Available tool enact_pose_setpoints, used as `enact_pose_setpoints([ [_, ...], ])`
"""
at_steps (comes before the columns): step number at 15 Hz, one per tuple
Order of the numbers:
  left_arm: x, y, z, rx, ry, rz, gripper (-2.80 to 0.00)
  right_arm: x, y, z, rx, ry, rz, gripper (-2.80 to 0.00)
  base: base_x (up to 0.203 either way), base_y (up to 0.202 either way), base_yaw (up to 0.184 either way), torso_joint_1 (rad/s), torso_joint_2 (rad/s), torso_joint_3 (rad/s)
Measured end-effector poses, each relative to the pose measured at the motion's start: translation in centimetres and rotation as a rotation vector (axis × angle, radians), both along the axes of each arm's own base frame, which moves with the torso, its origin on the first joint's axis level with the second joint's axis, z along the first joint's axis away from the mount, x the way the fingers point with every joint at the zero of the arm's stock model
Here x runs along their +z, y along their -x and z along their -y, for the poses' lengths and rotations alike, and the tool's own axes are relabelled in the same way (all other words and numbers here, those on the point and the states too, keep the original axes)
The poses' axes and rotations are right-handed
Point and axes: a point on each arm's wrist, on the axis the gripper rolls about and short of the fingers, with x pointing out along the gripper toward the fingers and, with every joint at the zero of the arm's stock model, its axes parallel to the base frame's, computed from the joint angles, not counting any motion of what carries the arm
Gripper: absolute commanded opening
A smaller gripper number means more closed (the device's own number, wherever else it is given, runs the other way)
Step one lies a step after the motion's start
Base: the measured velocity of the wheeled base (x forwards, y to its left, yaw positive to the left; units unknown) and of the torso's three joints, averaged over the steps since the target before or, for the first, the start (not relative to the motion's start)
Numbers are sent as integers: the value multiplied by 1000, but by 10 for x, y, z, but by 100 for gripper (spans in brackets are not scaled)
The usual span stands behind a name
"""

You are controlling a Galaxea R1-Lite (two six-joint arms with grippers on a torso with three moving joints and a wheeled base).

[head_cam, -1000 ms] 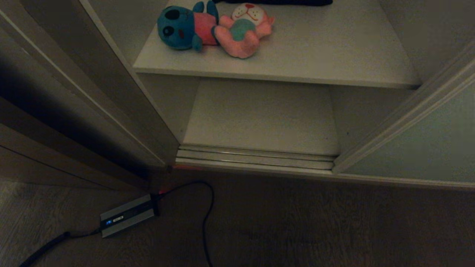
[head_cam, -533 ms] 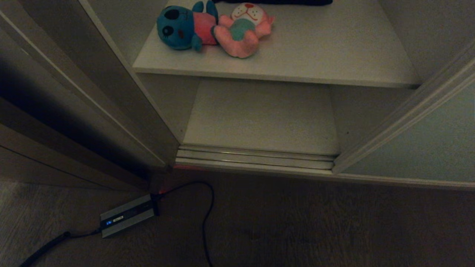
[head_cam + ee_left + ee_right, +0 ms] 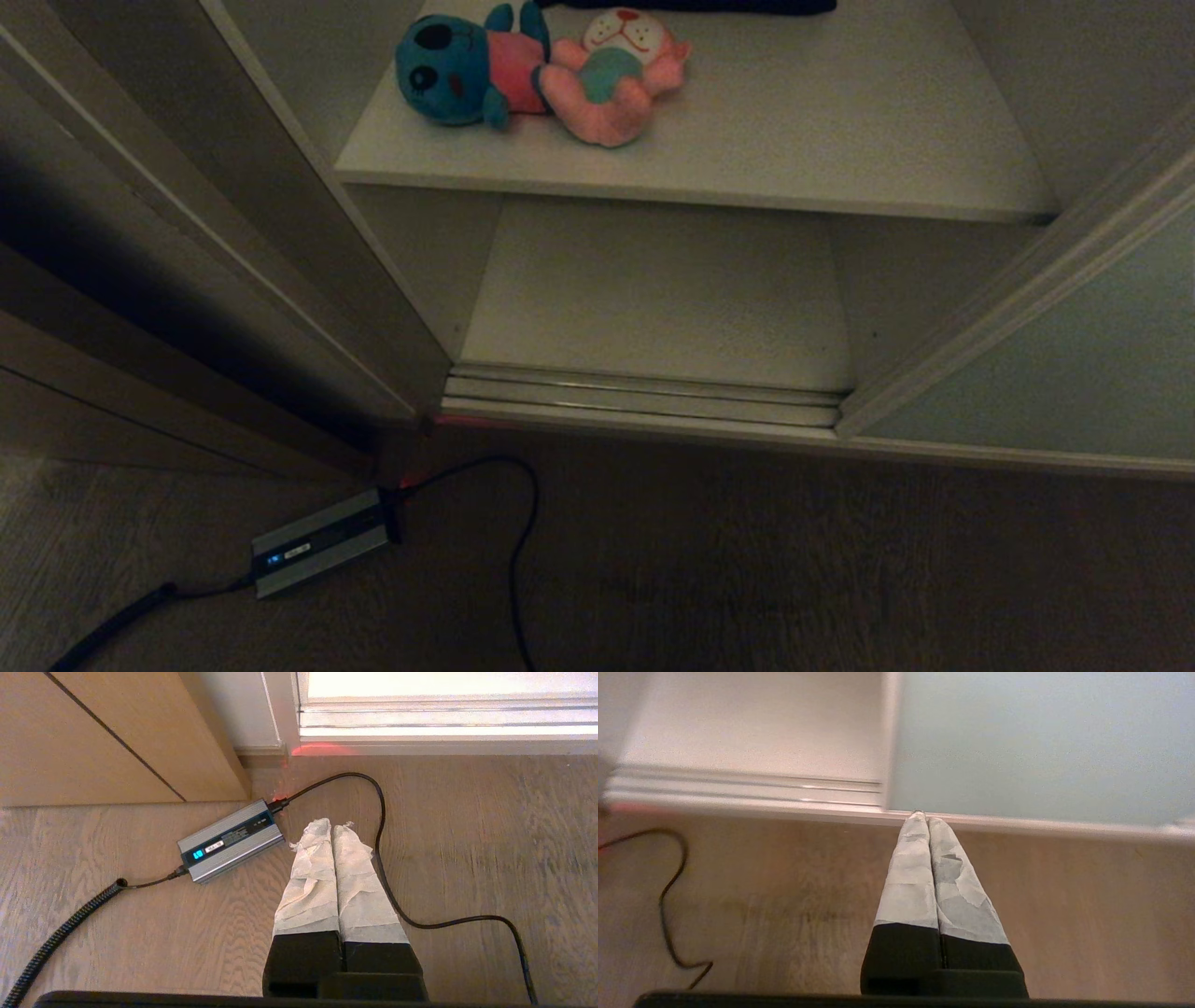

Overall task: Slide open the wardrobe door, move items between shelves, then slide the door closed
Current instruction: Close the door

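The wardrobe stands open, its pale grey-green sliding door (image 3: 1055, 373) off to the right. On the upper shelf (image 3: 794, 140) two plush toys lie side by side: a dark teal-blue one (image 3: 448, 70) and a pink one (image 3: 611, 79) with a white face. Below it, the lower shelf (image 3: 653, 299) is bare. Neither arm shows in the head view. My right gripper (image 3: 923, 817) is shut and empty above the floor, its tips pointing at the bottom rail of the door (image 3: 1041, 746). Shut and empty too, my left gripper (image 3: 332, 826) hangs over the floor.
A grey power brick (image 3: 317, 546) with a black cable (image 3: 523, 523) lies on the dark wood floor in front of the wardrobe's left corner. A dark folded cloth (image 3: 691, 6) lies at the back of the upper shelf. The brown side panel (image 3: 140, 308) stands on the left.
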Motion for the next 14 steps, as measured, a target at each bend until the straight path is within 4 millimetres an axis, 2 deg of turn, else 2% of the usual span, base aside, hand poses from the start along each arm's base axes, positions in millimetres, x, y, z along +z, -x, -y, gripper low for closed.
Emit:
enact_pose_setpoints([
  [4, 0, 0, 0, 0, 0, 0, -280, 59, -38, 2, -62, -119, -40, -280, 0, 0, 0, 0, 0, 0],
  [7, 0, 0, 0, 0, -1, 0, -280, 99, -73, -1, -37, -214, -51, -280, 0, 0, 0, 0, 0, 0],
  [10, 0, 0, 0, 1, 0, 0, -280, 118, -110, 2, 28, -257, -79, -280, 0, 0, 0, 0, 0, 0],
  [14, 0, 0, 0, 0, 0, -1, -280, 131, -152, 20, 186, -312, -72, -280, 0, 0, 0, 0, 0, 0],
])
